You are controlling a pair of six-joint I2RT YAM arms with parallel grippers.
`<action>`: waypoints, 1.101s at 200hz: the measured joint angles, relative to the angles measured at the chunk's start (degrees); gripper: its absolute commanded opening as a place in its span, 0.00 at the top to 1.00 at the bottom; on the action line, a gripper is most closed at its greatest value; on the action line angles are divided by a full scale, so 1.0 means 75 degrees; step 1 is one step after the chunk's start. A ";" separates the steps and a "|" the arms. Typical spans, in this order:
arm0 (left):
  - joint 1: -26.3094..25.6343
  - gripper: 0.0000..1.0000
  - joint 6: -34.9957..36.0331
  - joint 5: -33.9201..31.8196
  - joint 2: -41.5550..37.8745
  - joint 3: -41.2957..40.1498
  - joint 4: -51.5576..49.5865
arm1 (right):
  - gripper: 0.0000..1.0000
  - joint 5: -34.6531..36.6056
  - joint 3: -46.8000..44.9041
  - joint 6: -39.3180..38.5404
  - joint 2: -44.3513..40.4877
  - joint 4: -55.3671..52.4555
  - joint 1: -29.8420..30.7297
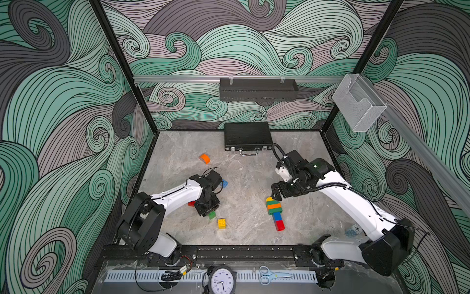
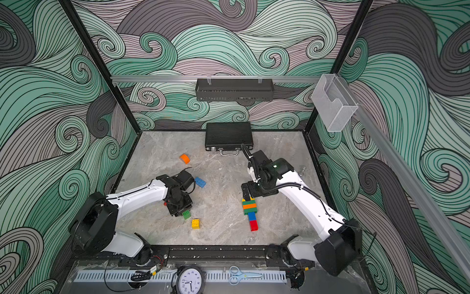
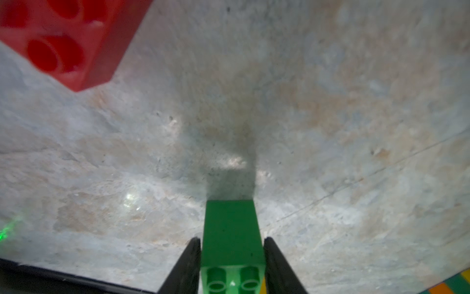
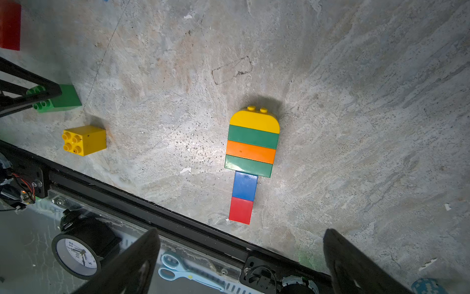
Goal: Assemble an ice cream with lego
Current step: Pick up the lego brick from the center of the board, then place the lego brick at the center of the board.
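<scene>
In both top views the left claw [image 1: 209, 213] is low at the table [image 1: 244, 178], tips down against a green brick [image 1: 212, 215], with a yellow brick [image 1: 221, 223] just beside it toward the front rail. A red brick [image 1: 191, 203] peeks out from under that arm. The right claw [image 1: 276, 194] hangs over the rounded yellow end of the lego ice cream [image 1: 275, 213], which lies flat on the right half of the table. Its long axis runs roughly front to back, with the red stick end toward the front rail. A blue brick [image 2: 200, 182] and an orange half-round piece [image 2: 185, 158] lie farther back, well apart from it, and a black briefcase [image 1: 248, 136] sits at the back wall.

In the left wrist view the left claw [image 3: 232, 239] is closed narrow on the green brick [image 3: 231, 229], and both fingers [image 3: 188, 262] press its long sides. The studs face the camera and the brick's length points straight out from the claw. The red brick [image 3: 63, 40] lies apart.

In the right wrist view the right claw [image 4: 241, 231] is spread wide, holding nothing and touching nothing. The ice cream [image 4: 251, 147] lies beyond the tips, red end nearest them, then blue, green, orange, green, with the yellow cap farthest. Off to one side, the green brick [image 4: 66, 99] stands upright with its studs pointing up.
</scene>
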 measured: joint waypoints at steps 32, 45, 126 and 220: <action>-0.0184 0.92 0.0533 -0.0143 0.0612 0.0845 -0.0114 | 0.01 -0.0254 -0.0609 0.0154 -0.0061 0.0300 0.0000; -0.0294 0.94 0.0880 -0.0213 0.1017 0.1373 -0.0157 | 0.01 -0.0318 -0.0810 0.0210 -0.0143 0.0417 0.0000; -0.0539 0.98 0.2361 -0.0143 0.2500 0.2900 -0.0525 | 0.01 -0.0501 -0.1055 0.0370 -0.0615 0.0682 -0.0108; -0.0775 0.71 0.2652 -0.0111 0.2736 0.3144 -0.0903 | 0.01 -0.0697 -0.1192 0.0329 -0.0871 0.0740 -0.0396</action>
